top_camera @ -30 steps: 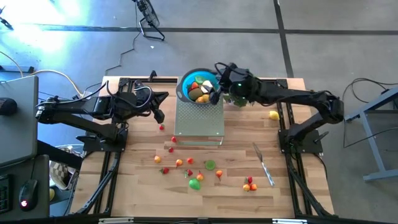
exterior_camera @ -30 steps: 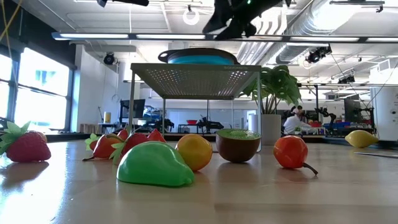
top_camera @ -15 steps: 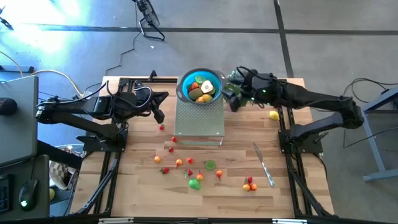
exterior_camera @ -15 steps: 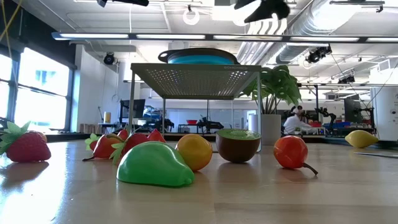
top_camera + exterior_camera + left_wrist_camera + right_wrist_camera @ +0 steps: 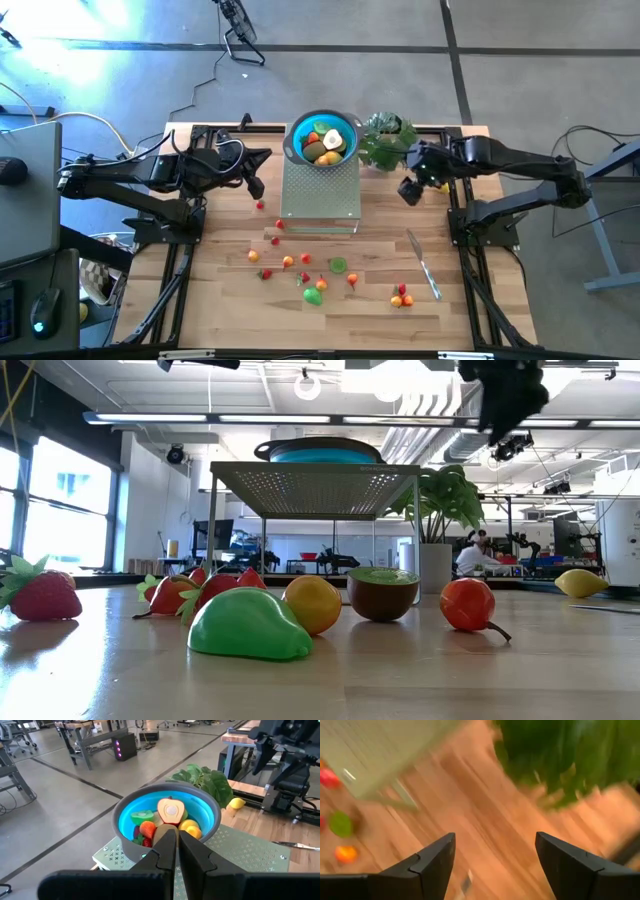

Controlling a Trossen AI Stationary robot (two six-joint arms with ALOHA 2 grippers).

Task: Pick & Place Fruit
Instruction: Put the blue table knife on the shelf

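Observation:
The blue bowl (image 5: 322, 138) stands on a grey perforated stand (image 5: 320, 195) and holds several fruits (image 5: 170, 815). More small fruits (image 5: 305, 272) lie scattered on the wooden table near its front. Among them are a green pear (image 5: 248, 625), an orange (image 5: 312, 603) and a kiwi half (image 5: 383, 592). A lemon (image 5: 440, 185) lies at the right. My right gripper (image 5: 408, 190) hangs open above the table, right of the stand and beside the plant, with nothing between its fingers (image 5: 432, 862). My left gripper (image 5: 257, 187) hovers shut left of the stand and empty.
A leafy green plant (image 5: 385, 140) stands behind my right gripper, next to the bowl. A slim silver knife (image 5: 424, 264) lies on the table at the right front. A strawberry (image 5: 42, 593) sits far to one side in the low view. Bare wood lies around the stand's legs.
My right gripper has swung from above the blue bowl toward the table's right edge, past the plant. It has tipped from nearly level to pointing steeply down. The bowl, the fruits and my left arm have kept still.

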